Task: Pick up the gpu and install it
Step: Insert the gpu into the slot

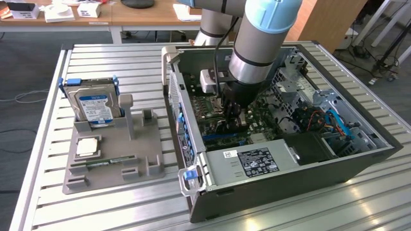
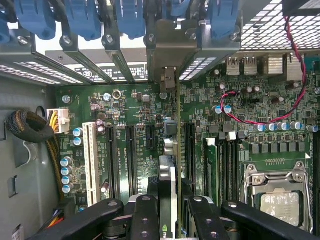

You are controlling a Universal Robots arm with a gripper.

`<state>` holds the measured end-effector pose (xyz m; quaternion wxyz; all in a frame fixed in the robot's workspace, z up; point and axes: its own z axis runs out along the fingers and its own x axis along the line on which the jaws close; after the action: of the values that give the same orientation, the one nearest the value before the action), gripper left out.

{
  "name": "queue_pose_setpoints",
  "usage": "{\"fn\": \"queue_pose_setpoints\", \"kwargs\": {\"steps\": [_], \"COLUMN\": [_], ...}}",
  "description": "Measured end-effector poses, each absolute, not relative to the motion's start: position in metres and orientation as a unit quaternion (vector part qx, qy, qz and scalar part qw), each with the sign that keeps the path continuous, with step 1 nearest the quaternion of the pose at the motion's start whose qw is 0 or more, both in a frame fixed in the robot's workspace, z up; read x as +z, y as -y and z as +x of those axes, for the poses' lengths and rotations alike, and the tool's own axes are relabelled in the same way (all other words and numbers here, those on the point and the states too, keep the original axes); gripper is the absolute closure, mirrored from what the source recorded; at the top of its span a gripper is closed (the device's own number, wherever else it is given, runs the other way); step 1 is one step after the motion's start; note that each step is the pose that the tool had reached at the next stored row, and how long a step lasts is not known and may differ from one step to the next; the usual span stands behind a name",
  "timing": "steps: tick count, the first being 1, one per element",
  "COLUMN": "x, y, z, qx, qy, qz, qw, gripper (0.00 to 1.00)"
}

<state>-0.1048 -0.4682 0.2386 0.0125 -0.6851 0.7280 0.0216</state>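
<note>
Pincer [image 2: 167, 216] clenched on thin dark gpu [image 2: 169, 174], seen edge-on, silver bracket [image 2: 167, 47] seemingly against case [image 1: 289, 192] wall

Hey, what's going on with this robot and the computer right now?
The arm's tool is inside the open computer case, gripping the gpu on edge over the motherboard and its expansion slots. The card's bracket sits at the case's rear openings. I cannot tell whether it is fully seated.

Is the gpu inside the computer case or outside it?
Inside: the gpu stands on edge over the motherboard in the computer case, clamped in the gripper.
</note>
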Motion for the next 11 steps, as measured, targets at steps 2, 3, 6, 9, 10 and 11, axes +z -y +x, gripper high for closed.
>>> {"fn": "queue_pose_setpoints", "kwargs": {"steps": [2, 3, 6, 9, 10, 11], "x": [0.2383, 0.2383, 0.2382, 0.2381, 0.2380, 0.2374], "y": [0.4682, 0.4681, 0.4680, 0.4680, 0.4681, 0.4682], "z": [-0.1049, -0.1048, -0.1048, -0.1048, -0.1048, -0.1049], "qx": [0.022, 0.022, 0.021, 0.021, 0.021, 0.022], "qy": [-0.728, -0.728, -0.728, -0.728, -0.728, -0.728], "qz": [-0.685, -0.685, -0.685, -0.685, -0.685, -0.685], "qw": [0.013, 0.013, 0.012, 0.012, 0.012, 0.013], "gripper": [0.73, 0.73, 0.73, 0.73, 0.73, 0.73]}}
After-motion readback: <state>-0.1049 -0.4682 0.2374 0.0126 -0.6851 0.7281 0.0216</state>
